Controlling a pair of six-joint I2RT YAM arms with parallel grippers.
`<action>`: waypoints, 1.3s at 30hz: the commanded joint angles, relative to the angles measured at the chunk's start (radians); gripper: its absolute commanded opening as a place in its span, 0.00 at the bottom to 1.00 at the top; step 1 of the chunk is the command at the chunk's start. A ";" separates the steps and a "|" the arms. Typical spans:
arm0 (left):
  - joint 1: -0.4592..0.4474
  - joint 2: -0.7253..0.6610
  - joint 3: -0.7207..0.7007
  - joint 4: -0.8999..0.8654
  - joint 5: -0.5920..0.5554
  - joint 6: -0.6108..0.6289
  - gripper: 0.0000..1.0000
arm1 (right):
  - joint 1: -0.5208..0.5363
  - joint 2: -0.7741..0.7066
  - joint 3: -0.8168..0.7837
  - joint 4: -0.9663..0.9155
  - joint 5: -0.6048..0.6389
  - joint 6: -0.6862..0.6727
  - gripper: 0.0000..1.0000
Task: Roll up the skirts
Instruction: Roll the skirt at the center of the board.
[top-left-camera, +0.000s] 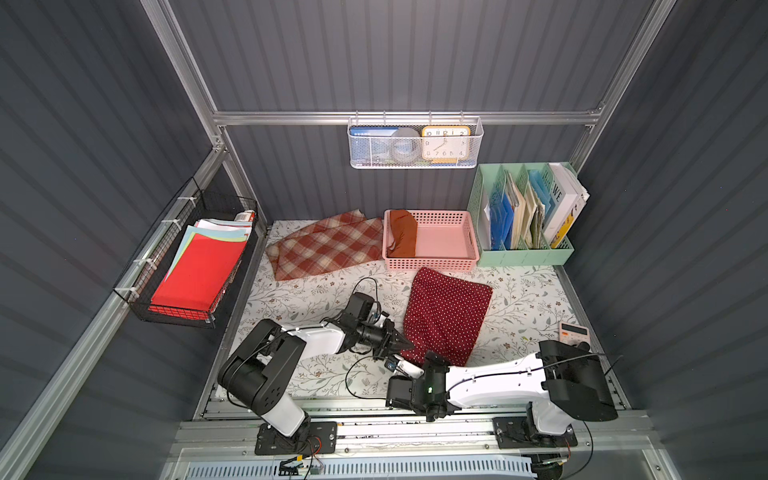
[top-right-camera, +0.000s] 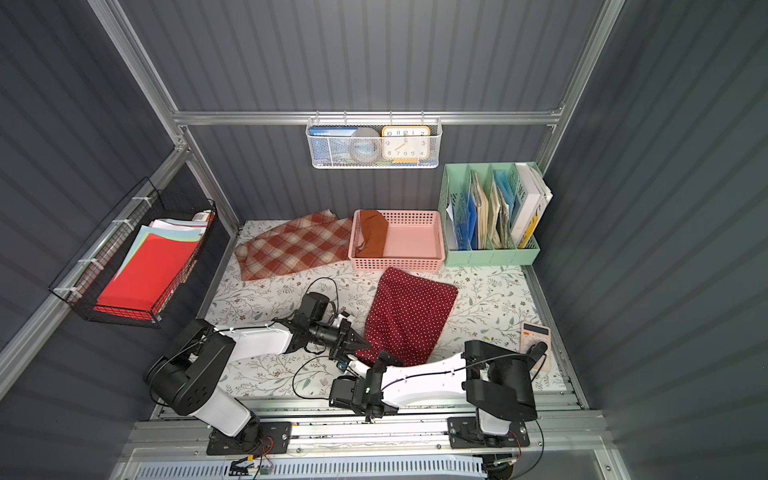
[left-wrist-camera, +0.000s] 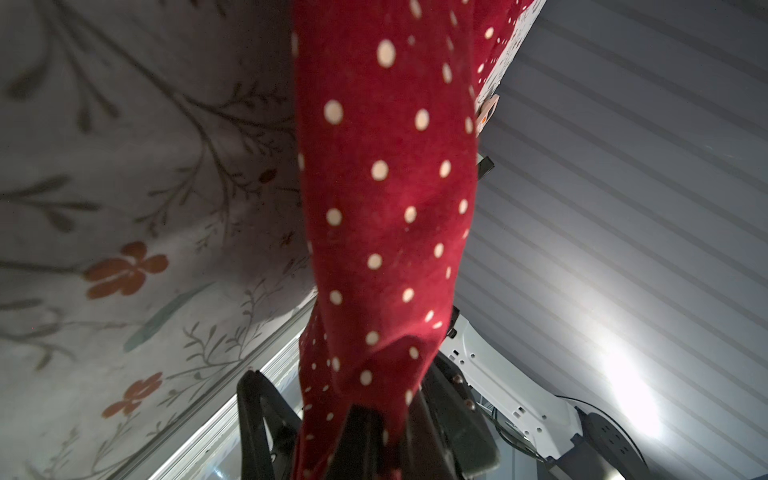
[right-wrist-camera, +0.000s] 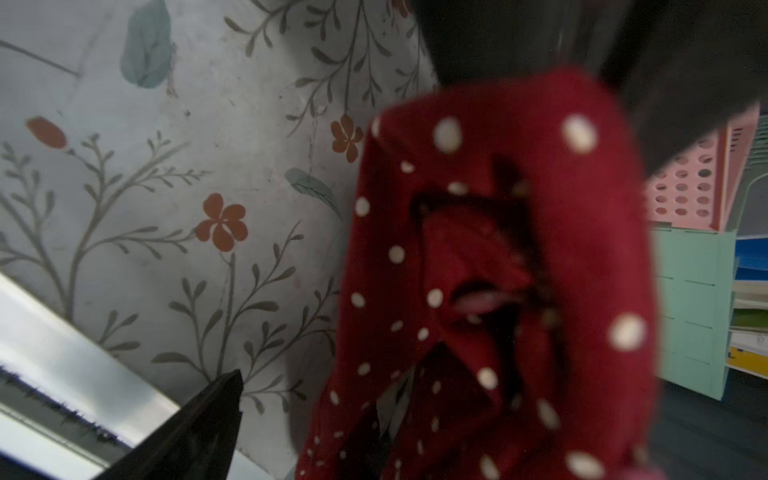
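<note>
- Polka-dot skirt (top-left-camera: 446, 316): long axis pointed away from the pink basket (top-left-camera: 430, 262).
- My left gripper (top-left-camera: 405, 344) pinched its end farthest from the basket.
- My right gripper (top-left-camera: 399, 365): fingers spread alongside.

Pinches the near corner of the polka-dot skirt (top-right-camera: 409, 316) in the left gripper (top-right-camera: 362, 345). Holds the right gripper (top-right-camera: 352, 365) just beside it, over the floral mat (top-right-camera: 266, 299). Shows the plaid skirt (top-right-camera: 291, 245) spread beside the pink basket (top-right-camera: 395, 264), the rust-orange skirt (top-right-camera: 372, 239) bundled inside.
</note>
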 joint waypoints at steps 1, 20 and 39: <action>0.016 -0.026 0.001 -0.020 0.019 0.028 0.00 | -0.020 0.019 0.032 -0.040 0.022 0.054 0.99; 0.057 -0.053 -0.047 -0.022 0.019 0.043 0.00 | -0.008 0.059 0.050 -0.016 0.211 0.098 0.68; 0.111 -0.079 -0.060 -0.125 0.024 0.130 0.00 | 0.045 0.152 0.095 -0.044 0.177 0.082 0.13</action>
